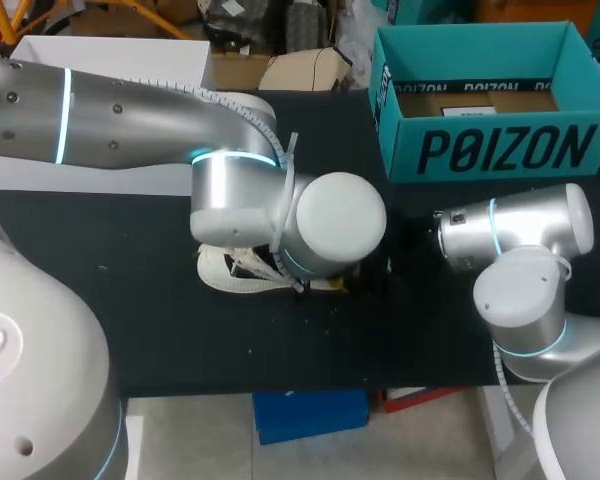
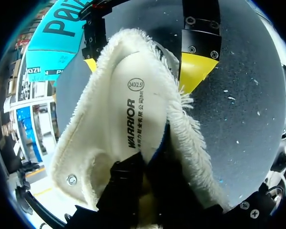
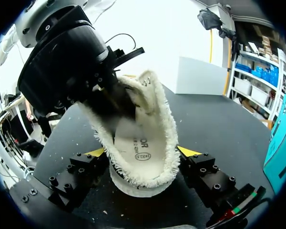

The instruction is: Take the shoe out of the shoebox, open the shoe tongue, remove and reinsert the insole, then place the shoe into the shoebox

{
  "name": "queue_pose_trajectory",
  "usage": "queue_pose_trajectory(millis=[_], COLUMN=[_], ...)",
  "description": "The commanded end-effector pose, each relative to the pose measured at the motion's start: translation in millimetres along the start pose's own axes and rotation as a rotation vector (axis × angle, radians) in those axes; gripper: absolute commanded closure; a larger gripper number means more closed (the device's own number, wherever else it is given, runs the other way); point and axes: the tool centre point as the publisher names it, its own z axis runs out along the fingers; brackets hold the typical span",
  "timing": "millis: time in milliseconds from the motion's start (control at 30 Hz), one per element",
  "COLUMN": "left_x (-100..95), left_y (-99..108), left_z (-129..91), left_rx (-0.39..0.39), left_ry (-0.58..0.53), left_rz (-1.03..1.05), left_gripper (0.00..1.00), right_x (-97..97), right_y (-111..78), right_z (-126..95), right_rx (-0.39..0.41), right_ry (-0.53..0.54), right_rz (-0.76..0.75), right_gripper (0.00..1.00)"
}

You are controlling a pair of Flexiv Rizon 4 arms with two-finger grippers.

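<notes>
**Shoe on table, out of box, both arms at it**

Head view: black table (image 1: 130, 300). Teal shoebox (image 1: 500, 150) stands open at back right, white box (image 1: 100, 60) at back left. White shoe (image 1: 225, 270) lies mid-table, well apart from the shoebox and mostly hidden under the left arm's wrist.

Left wrist view: left gripper (image 2: 143, 186) is at the shoe's (image 2: 128, 95) fleecy opening; grip state cannot be told. Shoebox (image 2: 57, 33) lies beyond.

Right wrist view: right gripper (image 3: 142, 152) is clamped on the shoe (image 3: 143, 143), a yellow tip pressing each side. Left gripper (image 3: 115, 107) blocks the opening.
</notes>
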Motion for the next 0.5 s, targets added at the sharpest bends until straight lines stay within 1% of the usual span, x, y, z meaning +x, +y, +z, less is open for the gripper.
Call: queue_pose_trajectory(millis=[33,133,200,267,300,367,500], left_x=[-4.8,-3.0,-0.8,2.2,3.8,6.7,8.3], left_y=[-4,-3,-3,-2,-1,1,5], left_z=[28,16,11,8,6,-1,-13], left_rx=[0.020,0.035,0.046,0.035,0.051,0.043,0.068], left_ry=[0.035,0.085,0.124,0.155,0.175,0.197,0.236], left_rz=[0.033,0.064,0.073,0.087,0.090,0.100,0.106], left_gripper=[1.00,1.00,1.00,1.00,1.00,1.00,1.00], right_x=[-0.1,-0.1,-0.1,-0.1,-0.1,-0.1,-0.1], right_y=[-3.0,-3.0,-3.0,-3.0,-3.0,-3.0,-3.0], right_z=[1,1,1,1,1,1,1], right_rx=[0.002,0.002,0.002,0.002,0.002,0.002,0.002], right_ry=[0.001,0.001,0.001,0.001,0.001,0.001,0.001], right_rz=[0.001,0.001,0.001,0.001,0.001,0.001,0.001], right_gripper=[1.00,1.00,1.00,1.00,1.00,1.00,1.00])
